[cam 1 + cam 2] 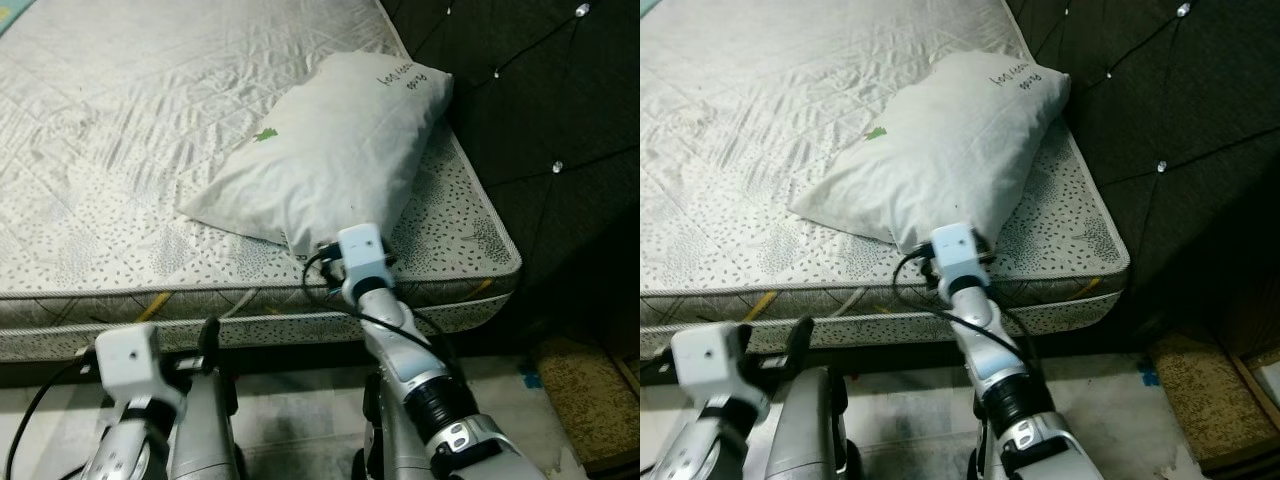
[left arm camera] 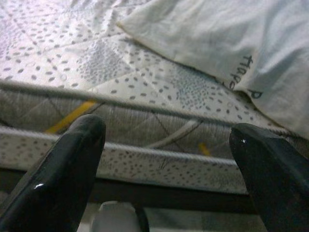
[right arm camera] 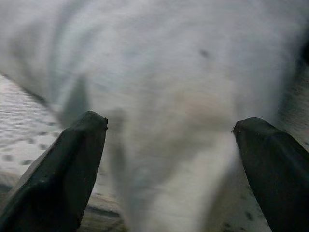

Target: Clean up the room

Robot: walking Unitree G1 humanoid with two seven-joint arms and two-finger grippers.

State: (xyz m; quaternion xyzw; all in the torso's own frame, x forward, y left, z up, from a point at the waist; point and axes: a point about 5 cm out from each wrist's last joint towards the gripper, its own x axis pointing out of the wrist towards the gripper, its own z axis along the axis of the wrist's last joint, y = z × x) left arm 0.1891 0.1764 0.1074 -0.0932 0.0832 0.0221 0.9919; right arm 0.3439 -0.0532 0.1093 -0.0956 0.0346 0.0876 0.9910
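Observation:
A white pillow (image 1: 330, 140) with dark writing near its far end lies aslant on the mattress (image 1: 120, 130), close to the bed's right edge. My right arm reaches up to the pillow's near corner (image 1: 300, 240). In the right wrist view the right gripper (image 3: 169, 140) is open, its two black fingers (image 3: 67, 164) spread on either side of the blurred white pillow (image 3: 164, 72). My left gripper (image 2: 166, 150) is open too, held low in front of the mattress side (image 2: 145, 130), apart from the pillow (image 2: 231, 43).
A dark tufted headboard (image 1: 540, 110) with shiny studs rises to the right of the bed. A brown mat (image 1: 585, 395) lies on the floor at the lower right. The pale floor (image 1: 290, 410) runs along the bed's near side.

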